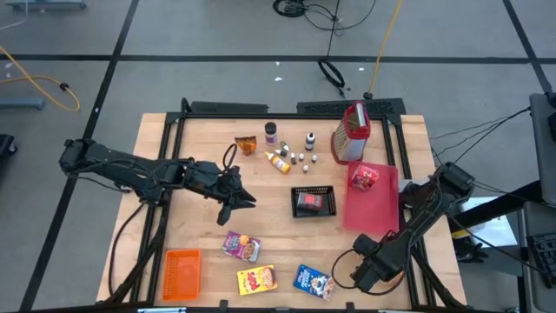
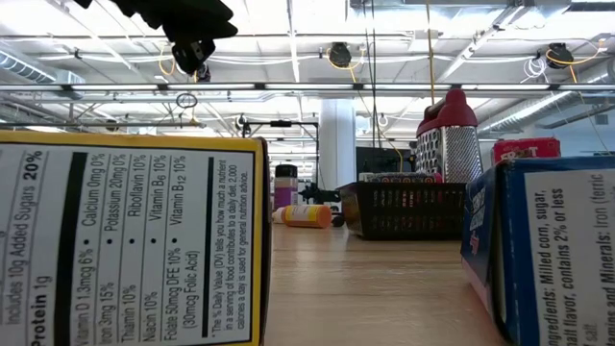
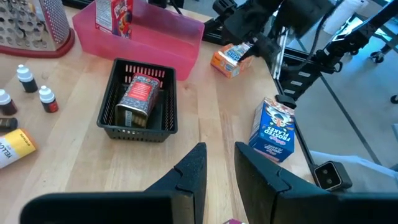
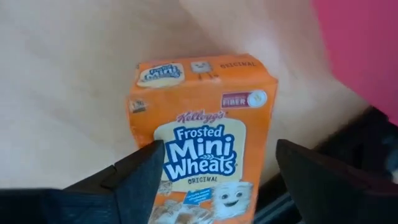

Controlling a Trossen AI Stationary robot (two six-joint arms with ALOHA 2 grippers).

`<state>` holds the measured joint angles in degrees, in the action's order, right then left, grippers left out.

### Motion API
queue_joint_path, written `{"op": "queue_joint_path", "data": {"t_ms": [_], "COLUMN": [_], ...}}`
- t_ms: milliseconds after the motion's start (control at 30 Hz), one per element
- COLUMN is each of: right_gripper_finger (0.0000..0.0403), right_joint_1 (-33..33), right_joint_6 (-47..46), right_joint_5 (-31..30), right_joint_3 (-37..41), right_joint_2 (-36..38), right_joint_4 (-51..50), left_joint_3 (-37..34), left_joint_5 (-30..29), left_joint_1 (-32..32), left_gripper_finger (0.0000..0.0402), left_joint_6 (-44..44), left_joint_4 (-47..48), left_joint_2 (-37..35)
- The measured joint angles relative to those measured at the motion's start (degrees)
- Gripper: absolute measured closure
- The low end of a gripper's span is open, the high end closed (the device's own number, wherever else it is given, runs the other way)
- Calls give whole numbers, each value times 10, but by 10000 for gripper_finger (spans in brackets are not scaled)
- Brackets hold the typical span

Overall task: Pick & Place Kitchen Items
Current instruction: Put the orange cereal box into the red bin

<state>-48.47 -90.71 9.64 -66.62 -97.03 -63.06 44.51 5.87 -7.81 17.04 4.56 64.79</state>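
Frosted Mini-Wheats box point(image 4: 202, 140) sits clamped between my right gripper's point(image 4: 214, 171) fingers. My left gripper point(image 3: 217, 171) hovers near the black basket point(image 3: 140, 99), fingers slightly apart, holding nothing.

Pale wood table point(image 1: 200, 183) – smooth, black plastic mesh basket point(image 3: 138, 127), perforated metal grater point(image 1: 349, 139) – shiny

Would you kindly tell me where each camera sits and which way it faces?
High: overhead, looking down on the wooden table and both arms.
Low: table height, looking across; yellow box close, an arm overhead.
Left wrist: looks past left gripper at the black mesh basket.
Right wrist: looks past right gripper at the orange Mini-Wheats box.
Shared: basket, blue cereal box in high, low, left wrist.
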Motion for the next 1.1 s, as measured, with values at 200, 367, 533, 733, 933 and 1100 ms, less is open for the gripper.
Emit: {"op": "queue_joint_path", "data": {"t_ms": [200, 367, 533, 733, 933, 1100], "right_gripper_finger": [109, 110, 110, 110, 110, 110], "right_joint_1": [-21, -36, -39, -45, -45, -44], "right_joint_6": [-55, -62, -59, -50, -17, -31], "right_joint_5": [-71, -88, -97, -111, -68, -54], "right_joint_3": [-1, -1, -1, 25, 65, 79], "right_joint_2": [64, 71, 70, 71, 71, 72], "right_joint_4": [20, 29, 44, 67, 142, 168], "left_joint_3": [0, 0, 0, 0, 0, 0], "left_joint_5": [0, 0, -1, -1, -1, -5], "left_joint_1": [-1, -7, -12, -13, -13, -13], "left_gripper_finger": [321, 321, 321, 321, 321, 321], "left_joint_6": [0, 0, -1, -1, -1, -1], "left_joint_4": [3, 3, 3, 4, 3, 3], "left_joint_2": [0, 0, 0, 0, 0, 0]}}
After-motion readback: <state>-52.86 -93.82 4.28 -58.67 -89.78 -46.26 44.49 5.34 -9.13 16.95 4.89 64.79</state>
